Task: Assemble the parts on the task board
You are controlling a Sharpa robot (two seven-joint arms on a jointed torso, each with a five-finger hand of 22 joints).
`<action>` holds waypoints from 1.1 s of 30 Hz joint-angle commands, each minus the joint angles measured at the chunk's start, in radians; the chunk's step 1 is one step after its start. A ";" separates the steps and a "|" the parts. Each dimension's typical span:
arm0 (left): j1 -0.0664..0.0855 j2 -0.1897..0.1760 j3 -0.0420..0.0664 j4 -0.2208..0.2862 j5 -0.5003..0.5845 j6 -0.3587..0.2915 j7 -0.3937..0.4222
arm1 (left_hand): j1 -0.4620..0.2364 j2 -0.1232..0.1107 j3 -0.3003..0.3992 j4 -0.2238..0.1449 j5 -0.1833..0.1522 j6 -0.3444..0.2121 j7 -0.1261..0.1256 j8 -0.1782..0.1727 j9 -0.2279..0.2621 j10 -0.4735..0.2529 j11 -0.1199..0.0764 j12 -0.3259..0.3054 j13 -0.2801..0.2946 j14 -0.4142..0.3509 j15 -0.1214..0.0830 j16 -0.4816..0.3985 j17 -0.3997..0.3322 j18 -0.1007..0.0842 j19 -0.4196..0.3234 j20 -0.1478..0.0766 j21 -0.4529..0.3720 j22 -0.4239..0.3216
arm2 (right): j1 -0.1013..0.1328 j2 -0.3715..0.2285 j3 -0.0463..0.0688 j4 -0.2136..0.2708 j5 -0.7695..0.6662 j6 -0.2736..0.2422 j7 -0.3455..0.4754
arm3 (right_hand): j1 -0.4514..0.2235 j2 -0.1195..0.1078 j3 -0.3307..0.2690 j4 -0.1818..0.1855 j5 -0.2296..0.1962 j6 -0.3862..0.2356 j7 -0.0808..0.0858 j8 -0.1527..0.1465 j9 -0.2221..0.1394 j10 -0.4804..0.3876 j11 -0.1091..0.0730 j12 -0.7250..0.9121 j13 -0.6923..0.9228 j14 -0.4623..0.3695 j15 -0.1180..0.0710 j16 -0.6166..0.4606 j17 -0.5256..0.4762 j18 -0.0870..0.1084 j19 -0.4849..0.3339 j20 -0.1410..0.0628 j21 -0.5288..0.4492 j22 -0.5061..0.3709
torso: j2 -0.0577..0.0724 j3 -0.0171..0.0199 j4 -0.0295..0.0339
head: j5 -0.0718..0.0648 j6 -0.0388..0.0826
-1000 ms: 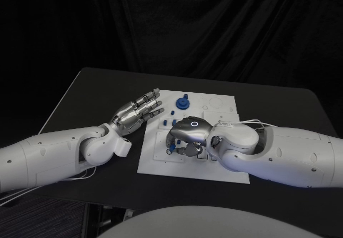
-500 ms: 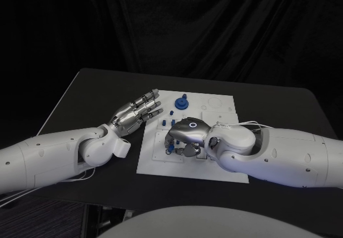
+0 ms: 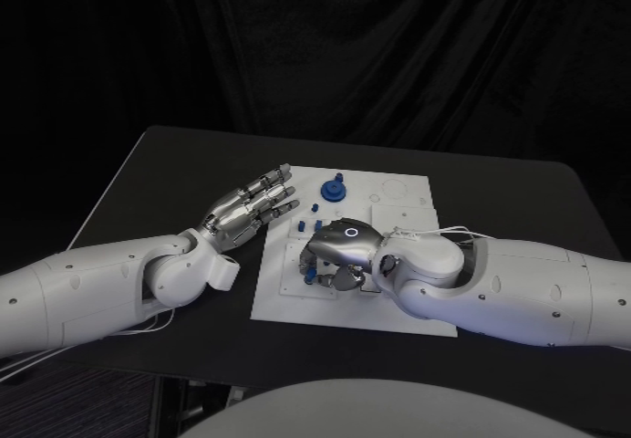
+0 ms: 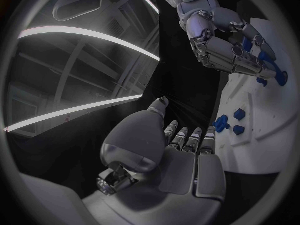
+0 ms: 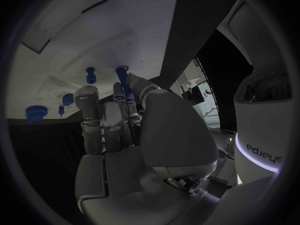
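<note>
The right robot hand (image 3: 339,252) pinches a blue peg (image 5: 124,79) over the board (image 3: 408,193) on the worktop (image 3: 158,173). The left robot hand (image 3: 250,205) hovers beside the board, fingers apart, holding nothing.

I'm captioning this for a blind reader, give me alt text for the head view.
The right hand is curled down over the middle of the white task board on a black table. The left hand hovers open at the board's left edge, holding nothing. Small blue parts stand near the board's far end.
</note>
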 commanded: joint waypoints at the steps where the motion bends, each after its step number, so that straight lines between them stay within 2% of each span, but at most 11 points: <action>1: -0.002 0.001 0.001 0.001 0.002 0.011 0.017 | -0.009 -0.001 0.005 -0.002 0.004 -0.001 0.005 0.002 0.001 0.002 0.006 -0.003 -0.002 -0.002 0.000 -0.004 -0.002 -0.017 0.000 0.001 0.002 0.002 | -0.009 0.001 -0.003 -0.007 -0.010 0.005 -0.010 | -0.001 0.008 -0.007 -0.001 -0.003 0.007 0.003 0.002 0.080 0.009 0.000 -0.007 -0.001 0.003 0.000 0.003 -0.001 -0.010 0.006 0.002 0.002 0.092 | 0.000 -0.0009 -0.0011 | 0.003 0.000; 13: -0.002 0.004 0.001 -0.001 0.002 0.011 0.011 | -0.009 0.002 0.010 -0.006 0.005 0.003 0.007 0.003 0.001 0.002 0.005 -0.003 -0.002 -0.002 0.002 -0.004 -0.002 -0.015 0.001 0.005 0.003 0.003 | -0.015 0.004 -0.003 -0.015 -0.010 0.028 -0.014 | -0.007 0.004 -0.008 0.001 -0.011 -0.029 0.012 -0.023 0.081 -0.007 0.009 -0.027 -0.003 -0.010 0.007 -0.010 -0.029 -0.007 -0.007 0.005 -0.023 0.085 | 0.000 0.0005 -0.0016 | 0.001 0.000; 17: -0.002 0.005 0.001 -0.002 0.002 0.012 0.009 | -0.009 0.002 0.011 -0.006 0.005 0.003 0.007 0.003 0.001 0.002 0.005 -0.003 -0.002 -0.002 0.003 -0.004 -0.002 -0.015 0.001 0.006 0.003 0.004 | -0.015 0.004 -0.003 -0.015 -0.010 0.037 -0.017 | -0.021 -0.008 -0.010 0.010 -0.016 -0.085 0.026 -0.063 0.069 -0.047 0.026 -0.050 -0.004 -0.022 0.021 -0.020 -0.046 -0.006 -0.020 0.015 -0.044 0.080 | 0.000 0.0009 -0.0015 | 0.002 0.000; 22: -0.002 0.006 0.001 -0.003 0.002 0.013 0.008 | -0.010 0.003 0.012 -0.007 0.005 0.004 0.008 0.003 0.001 0.002 0.005 -0.003 -0.002 -0.002 0.004 -0.004 -0.002 -0.014 0.001 0.008 0.004 0.004 | -0.015 0.003 -0.003 -0.018 0.003 0.054 -0.020 | -0.045 -0.034 -0.049 0.022 -0.013 -0.272 0.009 -0.173 0.014 -0.195 0.072 -0.094 -0.002 -0.070 0.061 -0.045 -0.108 0.003 -0.074 0.047 -0.129 0.060 | 0.000 0.0006 -0.0026 | 0.002 0.000; 25: -0.003 0.006 0.001 -0.004 0.002 0.012 0.008 | -0.010 0.003 0.012 -0.007 0.005 0.004 0.008 0.003 0.001 0.002 0.005 -0.003 -0.002 -0.002 0.004 -0.004 -0.002 -0.014 0.001 0.008 0.004 0.004 | -0.016 0.000 -0.003 -0.021 0.007 0.041 -0.006 | -0.049 -0.033 -0.097 0.027 -0.013 -0.449 0.014 -0.179 -0.047 -0.261 0.086 -0.081 0.005 -0.098 0.075 -0.051 -0.132 0.011 -0.100 0.064 -0.167 0.053 | 0.000 0.0008 -0.0033 | 0.001 0.000; 26: -0.003 0.006 0.001 -0.005 0.002 0.012 0.008 | -0.010 0.003 0.012 -0.007 0.005 0.004 0.008 0.003 0.001 0.002 0.005 -0.003 -0.002 -0.002 0.004 -0.004 -0.002 -0.014 0.001 0.008 0.004 0.004 | -0.016 -0.002 -0.003 -0.022 0.008 0.032 0.000 | -0.052 -0.037 -0.139 0.043 -0.027 -0.588 -0.005 -0.188 -0.098 -0.309 0.093 -0.075 0.007 -0.111 0.082 -0.052 -0.141 0.014 -0.112 0.072 -0.183 0.050 | 0.000 0.0008 -0.0033 | 0.001 0.000; 27: -0.003 0.006 0.001 -0.005 0.002 0.012 0.008 | -0.010 0.003 0.012 -0.007 0.005 0.004 0.008 0.003 0.001 0.002 0.005 -0.003 -0.002 -0.002 0.004 -0.004 -0.002 -0.014 0.001 0.008 0.004 0.004 | -0.015 -0.004 -0.003 -0.022 0.011 0.023 0.005 | -0.049 -0.040 -0.165 0.058 -0.040 -0.636 -0.010 -0.191 -0.115 -0.330 0.095 -0.071 0.008 -0.116 0.082 -0.052 -0.145 0.016 -0.116 0.075 -0.189 0.049 | -0.001 0.0009 -0.0031 | 0.001 0.000; 29: -0.003 0.005 0.001 -0.006 0.002 0.013 0.008 | -0.010 0.003 0.012 -0.007 0.005 0.004 0.008 0.003 0.001 0.002 0.005 -0.003 -0.002 -0.002 0.004 -0.004 -0.002 -0.014 0.001 0.008 0.004 0.004 | -0.015 -0.010 -0.003 -0.023 0.019 -0.001 0.021 | -0.030 -0.042 -0.201 0.086 -0.048 -0.670 -0.013 -0.193 -0.132 -0.354 0.098 -0.056 0.012 -0.122 0.086 -0.051 -0.148 0.017 -0.119 0.078 -0.196 0.049 | -0.001 0.0012 -0.0022 | -0.001 0.000; 30: -0.003 0.005 0.001 -0.006 0.002 0.012 0.008 | -0.010 0.003 0.012 -0.007 0.005 0.004 0.008 0.003 0.001 0.002 0.005 -0.003 -0.002 -0.002 0.004 -0.004 -0.002 -0.014 0.001 0.008 0.004 0.004 | -0.015 -0.015 -0.003 -0.022 0.026 -0.021 0.035 | 0.009 -0.045 -0.240 0.141 -0.053 -0.700 -0.020 -0.191 -0.148 -0.382 0.104 -0.031 0.019 -0.128 0.087 -0.049 -0.151 0.017 -0.122 0.086 -0.203 0.048 | -0.001 0.0013 -0.0021 | 0.000 0.000; 31: -0.003 0.005 0.001 -0.006 0.002 0.012 0.008 | -0.010 0.003 0.012 -0.007 0.005 0.004 0.008 0.003 0.001 0.002 0.005 -0.003 -0.002 -0.002 0.004 -0.004 -0.002 -0.014 0.001 0.008 0.004 0.004 | -0.015 -0.019 -0.003 -0.021 0.031 -0.036 0.046 | 0.022 -0.059 -0.256 0.172 -0.058 -0.706 -0.020 -0.192 -0.154 -0.397 0.102 -0.017 0.021 -0.130 0.091 -0.047 -0.151 0.019 -0.123 0.086 -0.206 0.048 | -0.001 0.0014 -0.0018 | 0.000 0.000; 33: -0.004 0.004 0.001 -0.007 0.002 0.010 0.008 | -0.010 0.003 0.012 -0.007 0.005 0.004 0.008 0.003 0.001 0.002 0.005 -0.003 -0.002 -0.002 0.004 -0.004 -0.002 -0.014 0.001 0.008 0.004 0.004 | -0.015 -0.029 -0.003 -0.019 0.042 -0.070 0.069 | 0.035 -0.058 -0.262 0.207 -0.054 -0.679 -0.014 -0.184 -0.152 -0.405 0.103 0.004 0.026 -0.124 0.091 -0.041 -0.139 0.018 -0.116 0.085 -0.198 0.051 | -0.001 0.0019 -0.0017 | 0.000 0.000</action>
